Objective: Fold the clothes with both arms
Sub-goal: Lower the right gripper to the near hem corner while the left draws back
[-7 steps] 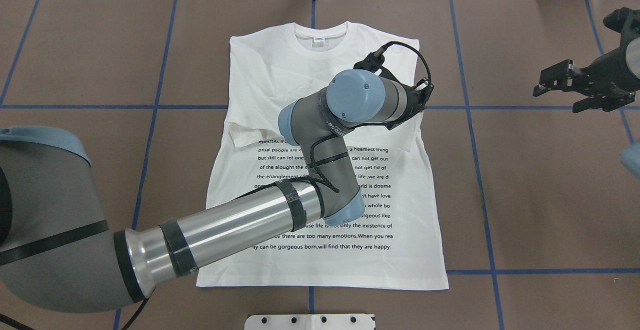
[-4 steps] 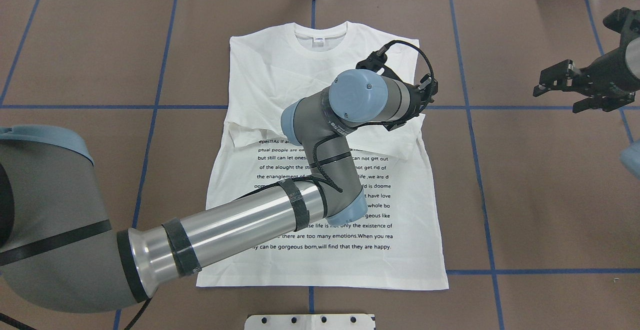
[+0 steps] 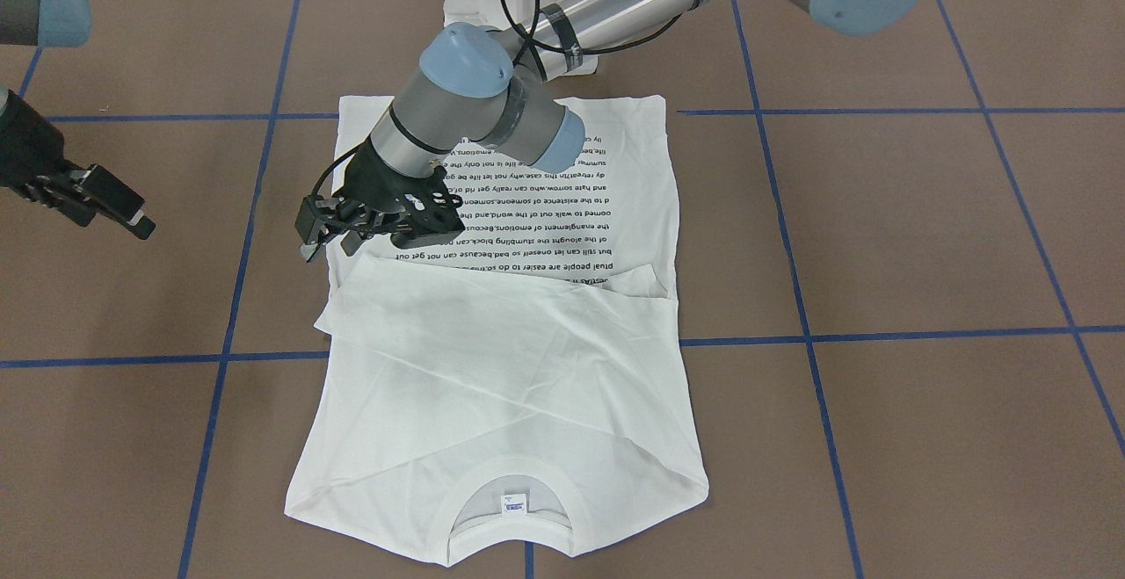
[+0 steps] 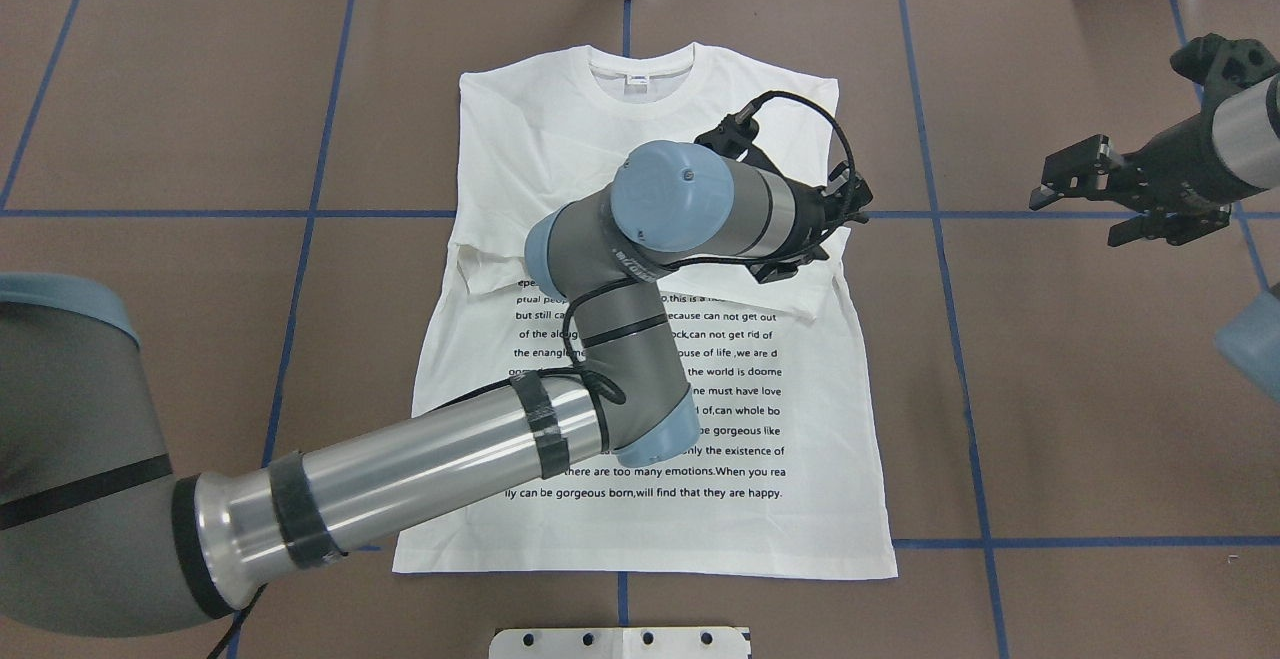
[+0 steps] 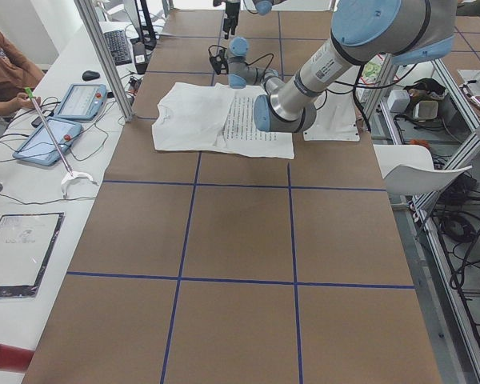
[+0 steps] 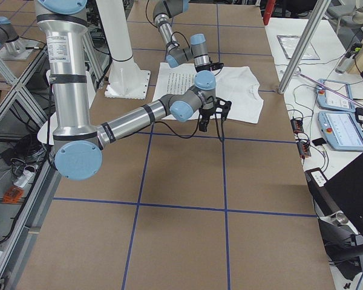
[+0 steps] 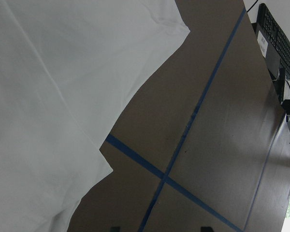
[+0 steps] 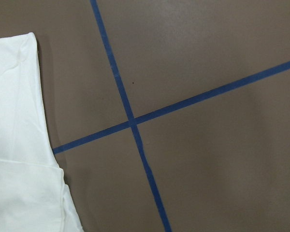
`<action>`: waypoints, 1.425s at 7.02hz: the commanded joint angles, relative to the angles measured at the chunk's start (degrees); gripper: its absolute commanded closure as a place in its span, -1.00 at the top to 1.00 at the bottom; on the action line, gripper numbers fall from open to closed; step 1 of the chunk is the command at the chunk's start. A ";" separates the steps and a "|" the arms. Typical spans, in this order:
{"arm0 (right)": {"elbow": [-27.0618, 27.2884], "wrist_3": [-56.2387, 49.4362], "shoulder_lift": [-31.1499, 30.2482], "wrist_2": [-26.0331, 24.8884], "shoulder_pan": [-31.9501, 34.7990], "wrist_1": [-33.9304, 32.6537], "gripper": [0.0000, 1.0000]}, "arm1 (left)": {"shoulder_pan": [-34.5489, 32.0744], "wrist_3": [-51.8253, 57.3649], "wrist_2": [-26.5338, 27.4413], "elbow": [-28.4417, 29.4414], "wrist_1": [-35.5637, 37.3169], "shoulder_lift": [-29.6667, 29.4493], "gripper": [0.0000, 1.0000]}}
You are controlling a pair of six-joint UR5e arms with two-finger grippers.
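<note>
Where the left arm lies across it, the white T-shirt is spread flat mid-table, print up, collar away from the robot, sleeves folded in over the chest. Blue tape lines cross the brown table, and the arm's wrist hides some of the print. The left gripper hangs at the shirt's edge, fingers apart and empty. The right gripper, well apart from the shirt, is spread over the table, holding nothing.

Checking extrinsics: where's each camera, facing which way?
Front-facing: across the table, facing the robot; left gripper at T-shirt edge.
Overhead: behind robot, looking forward-down; right gripper at right edge.
Exterior left: table end; left arm near.
Exterior right: opposite end; right arm near.
Left wrist: down onto T-shirt edge.
Right wrist: down onto tape cross.
Shared: every view shows the T-shirt.
</note>
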 commanded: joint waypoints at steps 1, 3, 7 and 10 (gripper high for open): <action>6.12 19.77 -0.03 -12.63 -14.59 -0.09 1.00 | -0.76 6.83 -4.24 -20.49 13.48 12.07 0.21; 11.93 39.03 -1.43 -20.40 -26.64 -0.35 0.99 | -1.20 10.56 -4.16 -29.54 17.42 19.13 0.21; 14.42 52.55 -6.09 -31.44 -40.41 -0.88 0.96 | -1.03 10.57 -3.63 -29.56 17.42 19.25 0.21; 12.76 56.17 -7.95 -33.18 -46.73 -0.53 0.78 | -0.94 10.83 -2.75 -29.56 17.42 19.25 0.21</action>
